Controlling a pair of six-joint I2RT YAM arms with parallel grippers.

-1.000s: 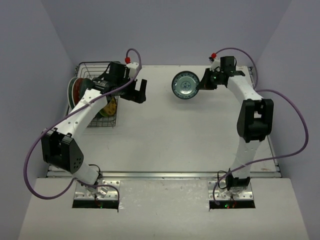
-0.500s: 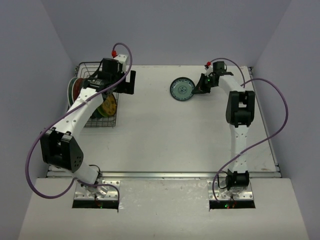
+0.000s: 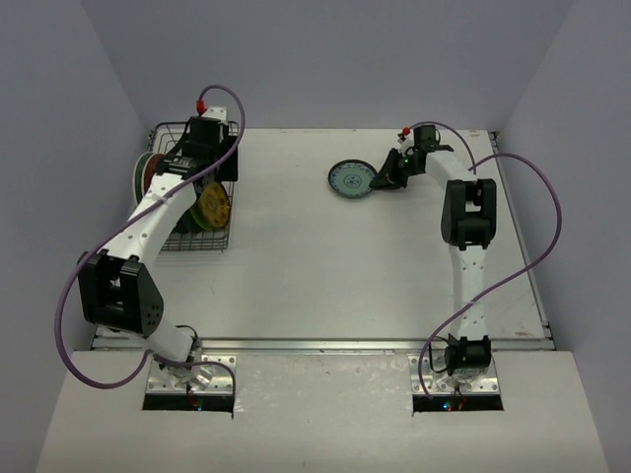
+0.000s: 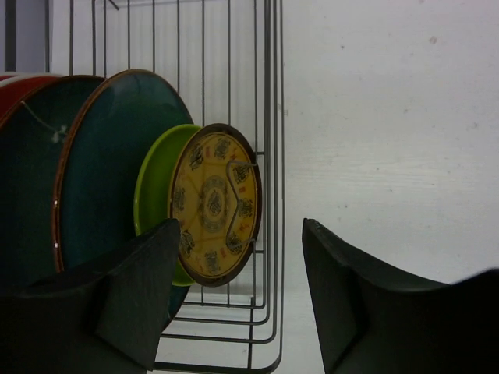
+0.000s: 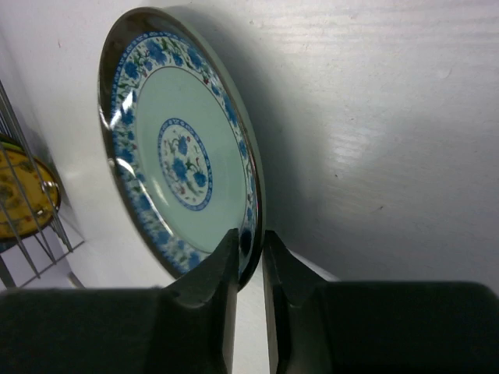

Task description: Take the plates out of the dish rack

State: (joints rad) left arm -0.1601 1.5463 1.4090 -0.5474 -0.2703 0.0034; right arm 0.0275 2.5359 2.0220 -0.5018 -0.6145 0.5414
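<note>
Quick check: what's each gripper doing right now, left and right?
Left gripper: open, holding nothing, at the dish rack.
Right gripper: closed on the rim of the blue-patterned plate.

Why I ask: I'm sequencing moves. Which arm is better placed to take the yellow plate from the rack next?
Left. Left fingers hang open at the dish rack, facing the yellow plate; the right fingers, across the table, pinch the blue-flowered plate's rim.

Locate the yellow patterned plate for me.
In the overhead view, the yellow patterned plate stands upright in the dish rack at far left, beside the lime-green plate.
</note>
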